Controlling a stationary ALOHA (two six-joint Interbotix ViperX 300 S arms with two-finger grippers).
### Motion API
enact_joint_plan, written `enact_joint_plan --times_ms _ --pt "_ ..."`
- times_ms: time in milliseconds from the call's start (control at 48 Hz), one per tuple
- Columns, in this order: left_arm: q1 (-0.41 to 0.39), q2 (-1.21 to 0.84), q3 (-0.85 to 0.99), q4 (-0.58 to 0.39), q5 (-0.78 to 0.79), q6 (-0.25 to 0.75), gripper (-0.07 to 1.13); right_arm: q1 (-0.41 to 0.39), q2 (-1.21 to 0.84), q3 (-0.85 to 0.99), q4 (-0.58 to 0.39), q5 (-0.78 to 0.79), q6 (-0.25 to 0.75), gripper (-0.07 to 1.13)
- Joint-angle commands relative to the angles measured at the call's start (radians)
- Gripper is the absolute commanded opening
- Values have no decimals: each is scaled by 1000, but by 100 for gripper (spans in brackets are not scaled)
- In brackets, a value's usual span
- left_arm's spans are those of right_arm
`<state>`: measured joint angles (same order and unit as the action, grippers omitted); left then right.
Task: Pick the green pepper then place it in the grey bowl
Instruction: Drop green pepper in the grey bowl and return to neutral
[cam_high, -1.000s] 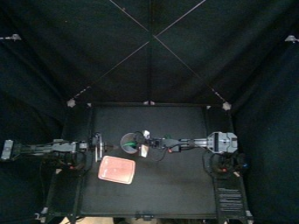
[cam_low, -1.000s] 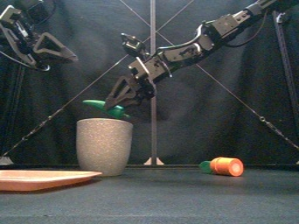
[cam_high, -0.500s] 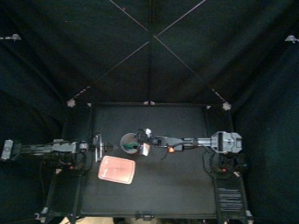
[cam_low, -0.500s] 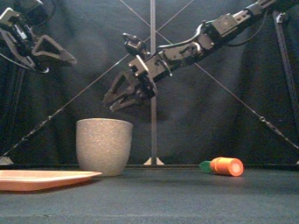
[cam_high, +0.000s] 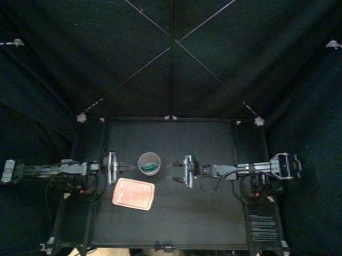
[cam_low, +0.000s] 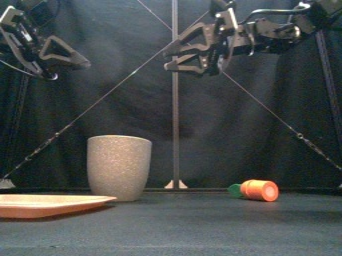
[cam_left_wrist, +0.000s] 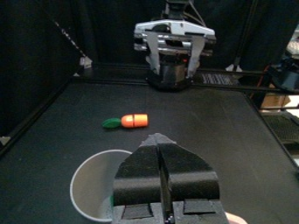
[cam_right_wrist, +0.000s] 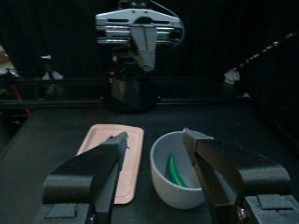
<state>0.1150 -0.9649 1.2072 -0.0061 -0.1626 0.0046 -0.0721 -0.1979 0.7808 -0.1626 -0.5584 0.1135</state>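
green pepper (cam_right_wrist: 176, 164) in the grey bowl (cam_low: 119, 167)

past the pink tray (cam_low: 47, 205), the pepper is being cradled inside the bowl. above, the right fingers (cam_low: 194, 60) are being held released; a low swing could be toppling the bowl. the left fingers (cam_left_wrist: 163, 175) are being held clenched, empty.

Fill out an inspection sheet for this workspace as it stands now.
Surface: black table, no spills seen.
Job's things: green pepper lies inside the grey bowl, which stands upright.
Clutter: pink tray flat, front left of the bowl; toy carrot lying on its side, right of the bowl.
Grippers: left gripper shut, empty, raised at the left; right gripper open, empty, raised above the table.
Cables: nothing seen loose on the table.
Surroundings: black curtain behind; a metal post and crossed wires also seen.
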Motion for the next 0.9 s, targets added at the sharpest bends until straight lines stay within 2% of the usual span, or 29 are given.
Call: enact_joint_plan --times_ms 21,208,896 --pt "3 0 0 2 -69 2 0 11 -40 21 5 -20 2 89" --pt "5 0 32 -2 -124 0 0 12 -38 49 15 -20 2 89" --pt "5 0 37 -3 -126 0 0 11 -37 48 15 -20 0 89"
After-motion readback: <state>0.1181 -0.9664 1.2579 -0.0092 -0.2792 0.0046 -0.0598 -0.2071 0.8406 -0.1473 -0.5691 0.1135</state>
